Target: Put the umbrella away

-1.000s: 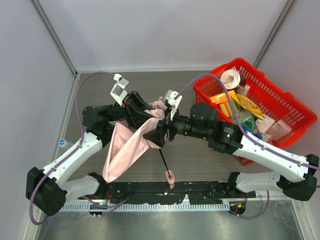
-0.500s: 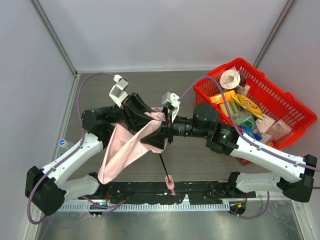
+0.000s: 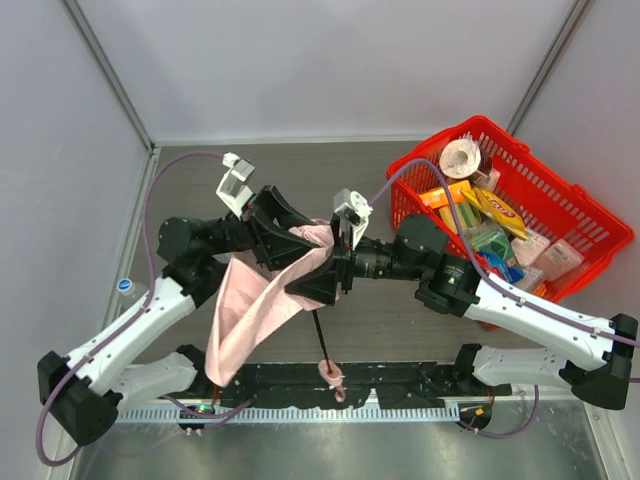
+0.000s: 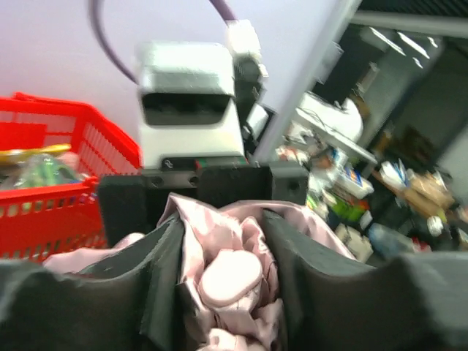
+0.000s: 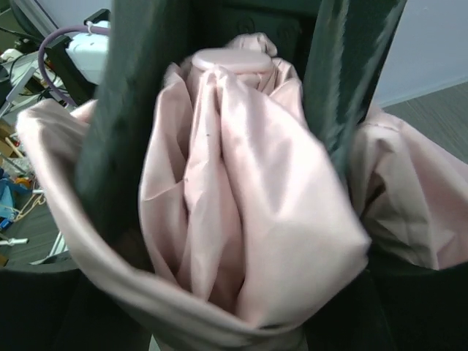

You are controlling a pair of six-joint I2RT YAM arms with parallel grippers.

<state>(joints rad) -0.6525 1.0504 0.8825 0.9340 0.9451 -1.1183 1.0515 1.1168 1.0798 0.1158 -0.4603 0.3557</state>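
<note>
Since a second ago the pair of arms has carried the umbrella (image 3: 262, 300) a little toward the near edge of the bench (image 3: 400, 330). Its small pink handle (image 3: 330, 375) now hangs lower and closer to the near edge, and the loose pink fabric trails down further to the near left. The left arm's elbow has swung out toward the left edge, and the right arm has drawn back slightly to the right. The left arm rises from its base, bends back on itself and points its wrist rightward. The right arm reaches in from the right side with its forearm nearly level and its wrist pointing left, so the two meet above the middle of the bench. The left gripper (image 3: 297, 238) is closed partway on the bunched top of the canopy. In its wrist view the dark fingers (image 4: 164, 278) press the crumpled fabric and the rounded pink cap from both sides. The right gripper (image 3: 305, 280) holds its jaws fairly wide around a thick fold of the same fabric, which bulges between and over its fingers (image 5: 124, 131). The thin black shaft (image 3: 320, 340) slants down from the canopy to the handle. The red basket (image 3: 560, 200) sits at the far right corner, filled with packets whose print is too small to read.
</note>
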